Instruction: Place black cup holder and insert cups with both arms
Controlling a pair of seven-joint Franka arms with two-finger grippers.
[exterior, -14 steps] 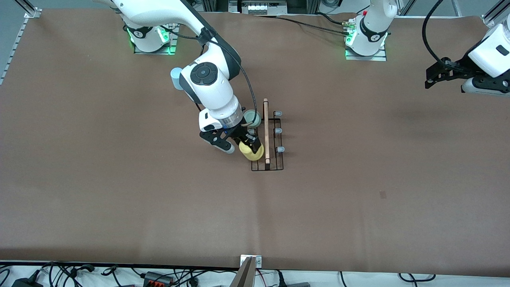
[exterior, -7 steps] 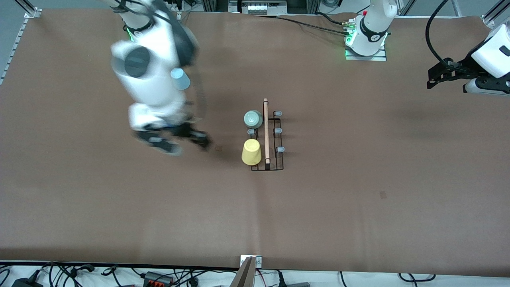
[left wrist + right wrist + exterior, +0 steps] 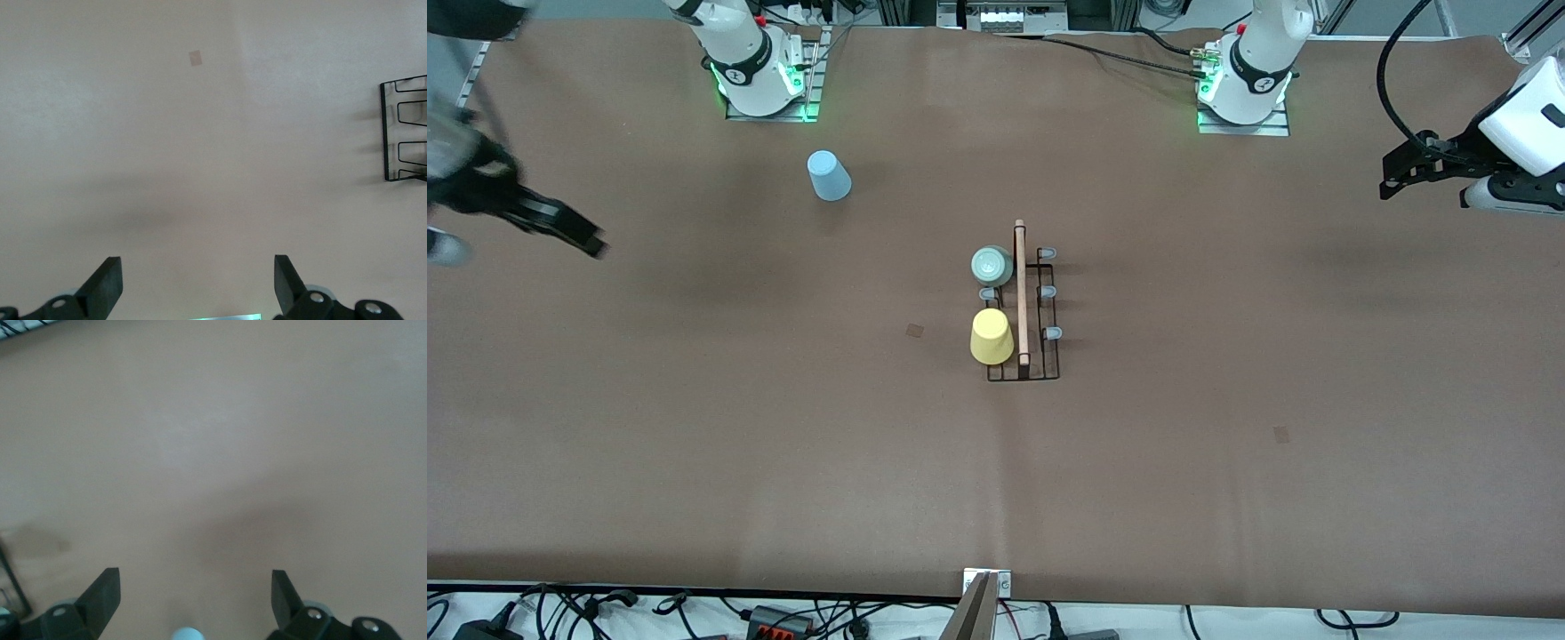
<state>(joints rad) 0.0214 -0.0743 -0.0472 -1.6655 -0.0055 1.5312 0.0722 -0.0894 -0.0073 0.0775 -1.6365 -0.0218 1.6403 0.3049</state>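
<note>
A wide table (image 3: 783, 462) covered in plain brown matte sheeting fills nearly the whole front view, with faint creases running across it and a few soft shadows. Two small darker square patches (image 3: 915, 330) mark the surface. Along the edge nearest the front camera lies a white strip with tangled black cables (image 3: 560, 609) and a metal bracket (image 3: 985, 582). Aluminium frame rails (image 3: 489, 18) stand at the corners. Lighting is even and diffuse.

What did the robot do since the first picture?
The right gripper let go of the yellow cup on the black cup holder and swung away to the table's end, open. The mint cup, blue cup and left gripper stayed put.
</note>
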